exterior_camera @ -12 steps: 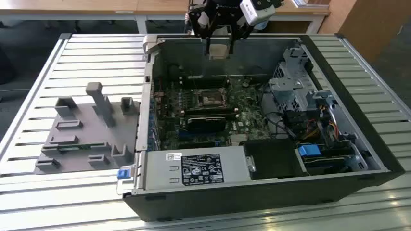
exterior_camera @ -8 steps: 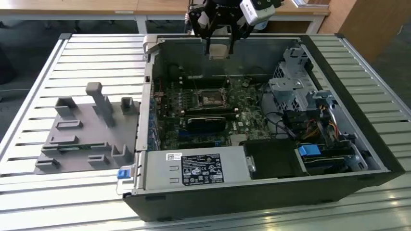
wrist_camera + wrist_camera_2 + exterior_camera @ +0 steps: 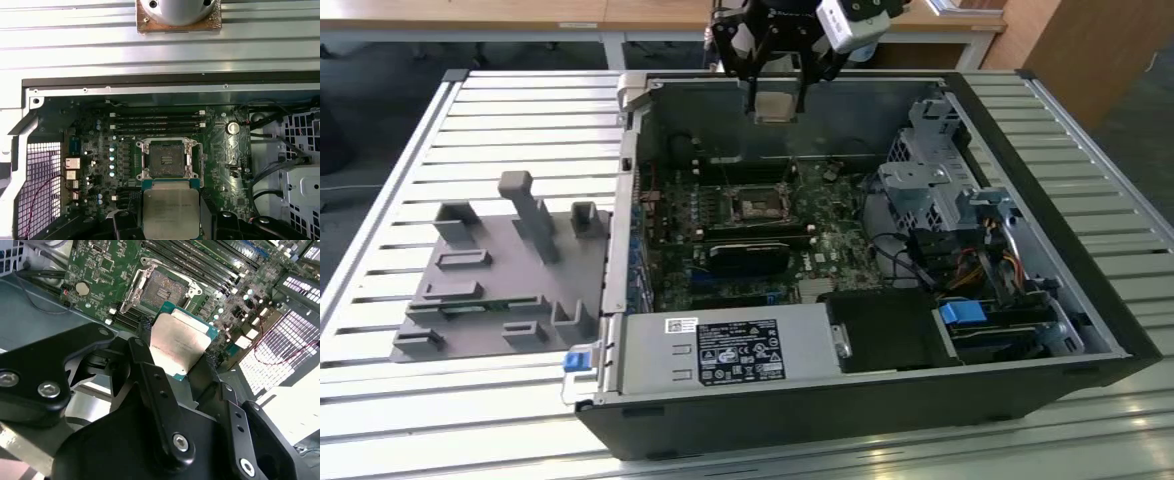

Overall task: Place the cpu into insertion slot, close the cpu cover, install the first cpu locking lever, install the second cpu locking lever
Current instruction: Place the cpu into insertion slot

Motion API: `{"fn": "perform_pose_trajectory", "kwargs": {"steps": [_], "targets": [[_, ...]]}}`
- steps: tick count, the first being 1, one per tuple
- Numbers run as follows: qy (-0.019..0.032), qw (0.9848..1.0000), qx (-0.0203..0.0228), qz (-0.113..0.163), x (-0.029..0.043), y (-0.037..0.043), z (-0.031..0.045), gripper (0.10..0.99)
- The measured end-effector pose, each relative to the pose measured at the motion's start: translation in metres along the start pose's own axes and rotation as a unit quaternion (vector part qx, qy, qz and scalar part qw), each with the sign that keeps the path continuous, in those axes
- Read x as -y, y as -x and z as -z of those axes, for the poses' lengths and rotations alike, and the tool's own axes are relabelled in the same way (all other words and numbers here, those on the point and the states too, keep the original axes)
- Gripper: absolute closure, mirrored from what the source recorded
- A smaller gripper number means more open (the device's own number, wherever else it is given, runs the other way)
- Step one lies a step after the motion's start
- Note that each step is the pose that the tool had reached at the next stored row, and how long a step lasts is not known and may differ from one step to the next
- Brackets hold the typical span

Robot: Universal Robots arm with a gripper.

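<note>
In the exterior view the hand (image 3: pixel 775 98) hung over the far wall of the open case (image 3: pixel 854 420), which lay on its side on the slatted worktop (image 3: pixel 400 150). It pinched the cpu (image 3: pixel 775 110) by two opposite edges, high above the board (image 3: pixel 814 250). The slot (image 3: pixel 758 206) sat near the middle of the board, nearer the camera than the hand and well apart from the chip. A silver power supply (image 3: pixel 734 352) filled the near corner of the case, and a grey fixture (image 3: pixel 494 280) lay on the worktop at the exterior view's left, beside the case.

In the second wrist view the fingers (image 3: pixel 141 335) pressed against the two sides of the cpu (image 3: pixel 180 342), its silver top facing the camera (a green rim showed along its edges). Beyond it lay the slot (image 3: pixel 162 289), its dark centre uncovered inside a silver rim, with nothing seated in it. The chip did not touch the board.

In the first wrist view the cpu (image 3: pixel 171 210) appeared just beside the slot (image 3: pixel 166 159), edges roughly square to it, clamped in the hand (image 3: pixel 171 222). Long memory slots (image 3: pixel 155 122) ran on the far side of the slot.
</note>
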State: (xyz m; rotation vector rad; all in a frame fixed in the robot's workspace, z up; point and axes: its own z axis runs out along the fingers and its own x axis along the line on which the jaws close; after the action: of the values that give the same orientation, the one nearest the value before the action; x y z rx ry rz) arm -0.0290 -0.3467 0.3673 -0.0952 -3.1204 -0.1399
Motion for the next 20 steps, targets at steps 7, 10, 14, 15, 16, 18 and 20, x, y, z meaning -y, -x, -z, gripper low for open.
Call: {"fn": "perform_pose_trajectory", "kwargs": {"steps": [7,10,14,15,16,18,20], "targets": [[0.0007,0.9989,0.0042,-0.047,0.0000,0.0000,-0.0003,0.545],[0.0009,0.9979,0.0058,-0.064,0.0000,0.0000,-0.0003,0.545],[0.0011,0.9960,0.0080,-0.089,0.0001,0.0000,-0.0005,0.545],[0.0012,0.9954,0.0086,-0.096,0.0001,0.0000,-0.0005,0.545],[0.0013,0.9946,0.0093,-0.103,0.0001,0.0000,-0.0006,0.545],[0.0014,0.9930,0.0106,-0.118,0.0001,0.0000,-0.0007,0.545],[0.0015,0.9910,0.0120,-0.133,0.0001,0.0000,-0.0009,0.545]]}}
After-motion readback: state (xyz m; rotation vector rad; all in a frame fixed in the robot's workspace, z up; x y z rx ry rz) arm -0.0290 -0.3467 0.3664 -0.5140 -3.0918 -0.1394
